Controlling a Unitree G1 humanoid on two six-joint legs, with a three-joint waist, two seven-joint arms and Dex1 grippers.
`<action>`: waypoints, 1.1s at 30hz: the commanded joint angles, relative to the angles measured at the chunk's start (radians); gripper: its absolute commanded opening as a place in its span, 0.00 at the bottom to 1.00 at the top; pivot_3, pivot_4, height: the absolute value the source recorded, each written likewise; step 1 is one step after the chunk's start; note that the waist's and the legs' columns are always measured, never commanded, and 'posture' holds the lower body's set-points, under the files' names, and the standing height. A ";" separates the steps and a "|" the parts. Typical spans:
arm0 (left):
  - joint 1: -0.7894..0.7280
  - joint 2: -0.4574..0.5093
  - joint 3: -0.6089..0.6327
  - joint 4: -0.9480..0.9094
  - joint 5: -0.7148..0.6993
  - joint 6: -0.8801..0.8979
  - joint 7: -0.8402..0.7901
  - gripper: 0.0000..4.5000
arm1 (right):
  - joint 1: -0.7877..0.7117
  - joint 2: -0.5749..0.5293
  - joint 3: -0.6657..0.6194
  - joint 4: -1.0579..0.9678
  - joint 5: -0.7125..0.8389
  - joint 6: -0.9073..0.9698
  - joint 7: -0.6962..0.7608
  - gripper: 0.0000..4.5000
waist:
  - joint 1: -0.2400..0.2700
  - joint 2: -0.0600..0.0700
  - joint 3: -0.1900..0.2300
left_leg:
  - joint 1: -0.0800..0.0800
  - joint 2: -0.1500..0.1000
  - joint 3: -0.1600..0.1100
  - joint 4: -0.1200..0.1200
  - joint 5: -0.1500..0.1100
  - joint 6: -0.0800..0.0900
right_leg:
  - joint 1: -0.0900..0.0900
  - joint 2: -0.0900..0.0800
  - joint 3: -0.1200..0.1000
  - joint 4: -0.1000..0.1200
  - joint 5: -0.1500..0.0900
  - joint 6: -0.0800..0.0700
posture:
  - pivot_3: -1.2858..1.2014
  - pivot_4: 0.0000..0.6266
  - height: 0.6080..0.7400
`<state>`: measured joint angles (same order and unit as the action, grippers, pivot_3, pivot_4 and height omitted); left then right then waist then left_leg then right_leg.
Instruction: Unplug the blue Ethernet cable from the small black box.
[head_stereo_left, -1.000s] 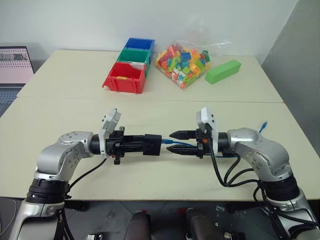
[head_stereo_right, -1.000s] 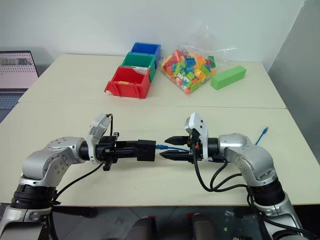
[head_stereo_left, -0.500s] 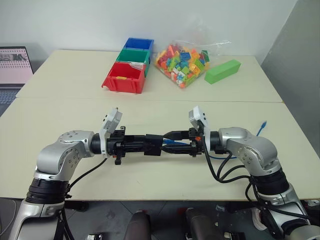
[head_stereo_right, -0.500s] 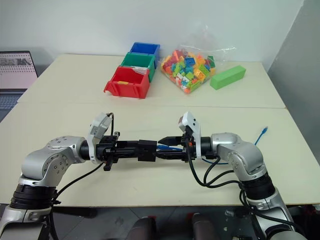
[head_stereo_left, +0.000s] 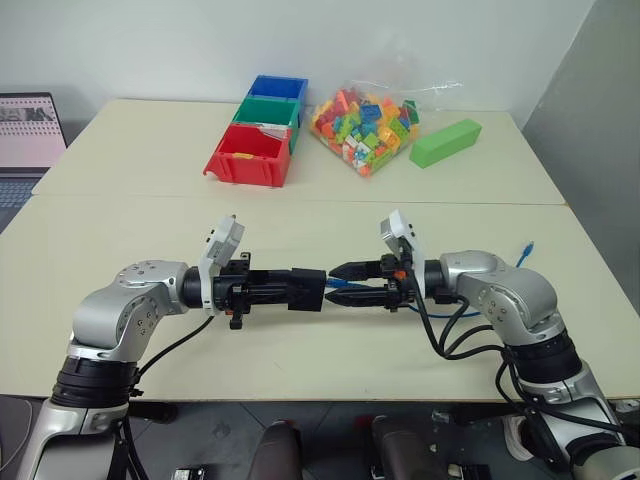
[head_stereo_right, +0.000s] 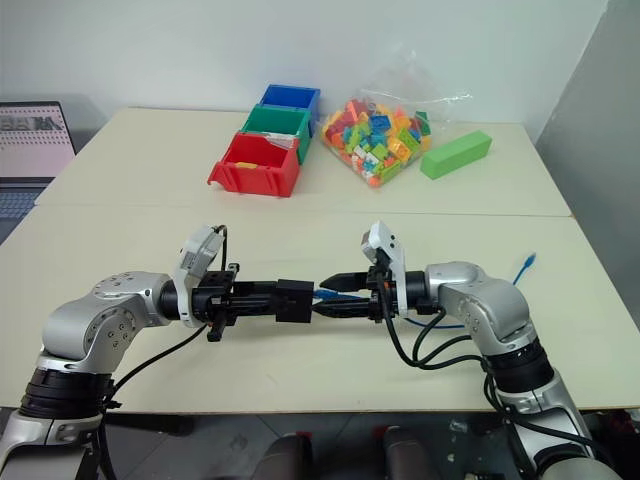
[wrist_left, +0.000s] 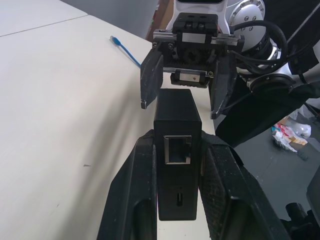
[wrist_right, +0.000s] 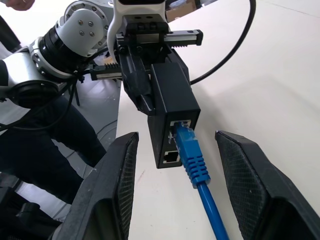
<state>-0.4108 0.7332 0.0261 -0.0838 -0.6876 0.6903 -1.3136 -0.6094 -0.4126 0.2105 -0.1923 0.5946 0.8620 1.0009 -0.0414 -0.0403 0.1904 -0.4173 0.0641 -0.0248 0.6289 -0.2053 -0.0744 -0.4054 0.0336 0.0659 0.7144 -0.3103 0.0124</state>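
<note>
Left gripper (head_stereo_left: 312, 290) jaws clenched on small black box (wrist_right: 172, 107), held above surface (head_stereo_left: 300, 225). Blue Ethernet cable (wrist_right: 192, 160) plugged in. Right gripper (wrist_right: 182, 187) jaws released, either side of plug. You close on boot, pull straight out.

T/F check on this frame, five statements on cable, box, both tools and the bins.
1. The blue Ethernet cable is plugged into the small black box. True.
2. The left tool is shut on the box. True.
3. The right tool is clamped on the cable's plug. False: its fingers stand apart on either side of the plug, not touching it.
4. The box lies flat on the table. False: it is held above the table in the left tool.
5. The red bin sits nearest the robot, with the green bin and the blue bin behind it. True.
</note>
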 joint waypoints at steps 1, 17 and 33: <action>-0.002 0.018 0.022 -0.044 -0.014 -0.005 0.001 0.17 | -0.024 -0.006 -0.011 -0.014 0.019 -0.006 0.013 0.40 | 0.000 0.000 0.000 | 0.000 0.000 0.000 0.000 0.000 0.000 | 0.000 0.000 0.000 0.000 0.000 0.000 | 0.52 0.24 1.00; 0.021 0.022 0.013 -0.077 -0.018 -0.008 -0.009 0.17 | -0.025 -0.025 0.000 -0.009 0.025 0.010 0.034 0.02 | 0.000 0.000 0.000 | 0.000 0.000 0.000 0.000 0.000 0.000 | 0.000 0.000 0.000 0.000 0.000 0.000 | 0.52 0.24 1.00; 0.151 0.068 0.193 -0.030 -0.010 -0.026 0.105 0.17 | 0.015 -0.015 -0.115 0.135 -0.144 -0.169 -0.261 0.02 | -0.006 0.001 0.001 | 0.000 0.000 0.000 -0.001 0.000 0.000 | -0.001 0.000 0.001 -0.001 0.000 0.000 | 0.52 0.24 1.00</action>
<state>-0.2618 0.8077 0.1874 -0.0937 -0.6959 0.6832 -1.2413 -0.5389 -0.4739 0.1383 -0.1413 0.5528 0.8074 0.8930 -0.0475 -0.0394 0.1911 -0.4172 0.0643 -0.0245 0.6282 -0.2054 -0.0743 -0.4061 0.0335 0.0671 0.7138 -0.3104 0.0124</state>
